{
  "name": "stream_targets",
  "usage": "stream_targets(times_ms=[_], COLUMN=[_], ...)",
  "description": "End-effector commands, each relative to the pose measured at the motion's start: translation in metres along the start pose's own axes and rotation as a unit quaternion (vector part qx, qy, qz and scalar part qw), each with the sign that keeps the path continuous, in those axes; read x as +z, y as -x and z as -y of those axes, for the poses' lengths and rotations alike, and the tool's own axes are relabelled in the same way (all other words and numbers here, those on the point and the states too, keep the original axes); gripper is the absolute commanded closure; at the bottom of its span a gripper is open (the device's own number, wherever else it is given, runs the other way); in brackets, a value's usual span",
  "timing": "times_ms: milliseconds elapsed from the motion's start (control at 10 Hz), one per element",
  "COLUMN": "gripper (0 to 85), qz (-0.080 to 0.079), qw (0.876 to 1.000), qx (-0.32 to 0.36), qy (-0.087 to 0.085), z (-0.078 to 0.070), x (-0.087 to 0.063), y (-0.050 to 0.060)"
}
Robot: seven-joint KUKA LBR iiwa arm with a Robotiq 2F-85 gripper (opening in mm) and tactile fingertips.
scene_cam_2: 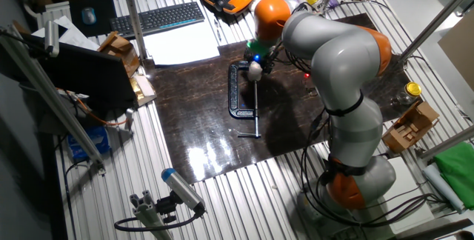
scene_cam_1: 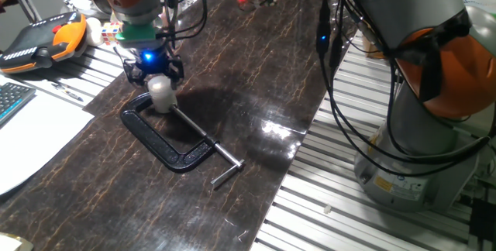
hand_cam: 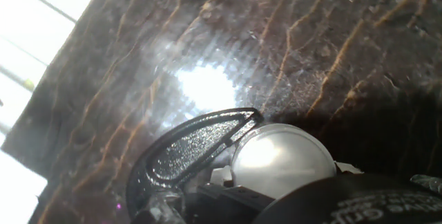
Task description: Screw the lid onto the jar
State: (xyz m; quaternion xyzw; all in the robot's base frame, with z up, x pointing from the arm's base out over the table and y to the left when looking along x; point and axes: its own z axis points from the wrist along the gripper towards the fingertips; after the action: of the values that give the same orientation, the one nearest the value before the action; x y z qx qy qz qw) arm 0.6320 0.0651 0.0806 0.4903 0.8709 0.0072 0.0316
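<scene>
The lid (hand_cam: 280,158) is a pale round cap that fills the lower middle of the hand view, between the dark fingers (hand_cam: 183,156). My gripper (scene_cam_1: 156,71) is shut on the lid (scene_cam_1: 159,84) from above, with a blue light glowing on the hand. Directly under the lid stands the small whitish jar (scene_cam_1: 163,102), upright on the dark mat at the far end of the clamp. In the other fixed view the gripper (scene_cam_2: 255,61) and the white lid and jar (scene_cam_2: 255,70) show only as a small spot. The lid hides the jar in the hand view.
A black C-clamp (scene_cam_1: 174,139) lies on the mat right beside the jar, its screw handle pointing to the front. An orange teach pendant (scene_cam_1: 46,38), paper (scene_cam_1: 31,139) and a keyboard (scene_cam_2: 159,18) sit past the mat's edge. A gold-lidded jar (scene_cam_2: 412,90) stands far off.
</scene>
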Motion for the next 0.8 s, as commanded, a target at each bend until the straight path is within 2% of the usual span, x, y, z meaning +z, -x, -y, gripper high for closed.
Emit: stream_targets(times_ms=[0, 700], gripper=[19.3, 21.0], qz=[0.005, 0.004], qw=[0.996, 0.978], qx=[0.087, 0.207], qy=[-0.004, -0.004], z=[0.0004, -0.0001], x=[-0.0005, 0.0006], y=[0.0, 0.0004])
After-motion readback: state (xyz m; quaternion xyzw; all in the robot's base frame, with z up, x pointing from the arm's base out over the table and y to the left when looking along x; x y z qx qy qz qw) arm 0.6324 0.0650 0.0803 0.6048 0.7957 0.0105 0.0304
